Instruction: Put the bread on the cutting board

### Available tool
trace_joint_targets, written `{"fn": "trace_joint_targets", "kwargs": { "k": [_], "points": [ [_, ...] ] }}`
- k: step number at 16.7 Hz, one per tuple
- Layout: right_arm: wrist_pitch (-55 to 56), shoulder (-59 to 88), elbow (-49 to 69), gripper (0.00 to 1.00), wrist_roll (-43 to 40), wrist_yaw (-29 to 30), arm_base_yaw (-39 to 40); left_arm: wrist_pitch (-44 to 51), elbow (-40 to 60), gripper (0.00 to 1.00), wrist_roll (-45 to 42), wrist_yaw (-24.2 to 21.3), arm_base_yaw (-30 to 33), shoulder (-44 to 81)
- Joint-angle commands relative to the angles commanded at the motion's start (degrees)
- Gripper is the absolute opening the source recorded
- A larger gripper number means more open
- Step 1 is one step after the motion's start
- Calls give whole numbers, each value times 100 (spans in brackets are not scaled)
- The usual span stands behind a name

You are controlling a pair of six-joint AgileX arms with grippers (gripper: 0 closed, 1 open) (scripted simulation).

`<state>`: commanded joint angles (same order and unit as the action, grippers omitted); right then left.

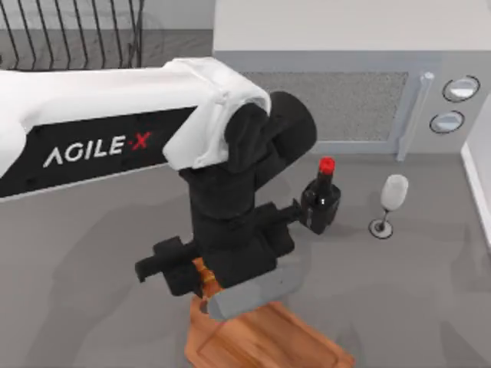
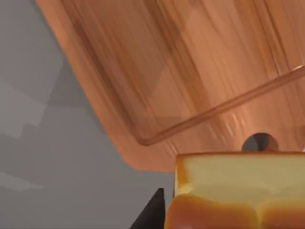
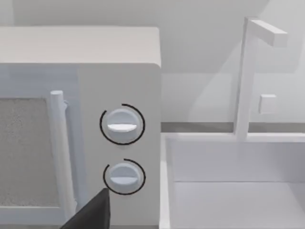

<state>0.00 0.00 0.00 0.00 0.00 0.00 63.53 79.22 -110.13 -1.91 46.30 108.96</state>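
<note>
One wine bottle point(image 1: 321, 198) with red cap and one wine glass point(image 1: 391, 201) standing right of the left arm, in front of one white microwave point(image 1: 330, 92). Left gripper point(image 1: 211, 287) low over the cutting board point(image 1: 268, 341), handle end; fingers clamped on the bread point(image 2: 238, 191), seen close from the left wrist. Two microwave dials point(image 3: 122, 125) and a sink point(image 3: 233, 181) facing the right wrist; right gripper's fingers: cannot tell.

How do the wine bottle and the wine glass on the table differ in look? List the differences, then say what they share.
The wine bottle is dark and opaque; the wine glass is pale and see-through. The wine bottle has a red cap; the wine glass has an open bowl on a thin stem with a round foot. The wine bottle looks bulkier than the slim wine glass. Both stand upright on the grey table, apart, in front of the microwave.
</note>
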Motion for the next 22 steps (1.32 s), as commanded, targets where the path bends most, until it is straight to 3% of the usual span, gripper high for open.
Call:
{"fn": "trace_joint_targets", "kwargs": {
  "k": [3,6,22],
  "points": [
    [0,0,0,100,0,0,0,-168,-273,0,-987,17,690,-241],
    [0,0,0,100,0,0,0,-255,-413,0,-1423,36,1024,-368],
    [0,0,0,100,0,0,0,-813,-743,0,-1446,35,1030,-199]
  ]
}}
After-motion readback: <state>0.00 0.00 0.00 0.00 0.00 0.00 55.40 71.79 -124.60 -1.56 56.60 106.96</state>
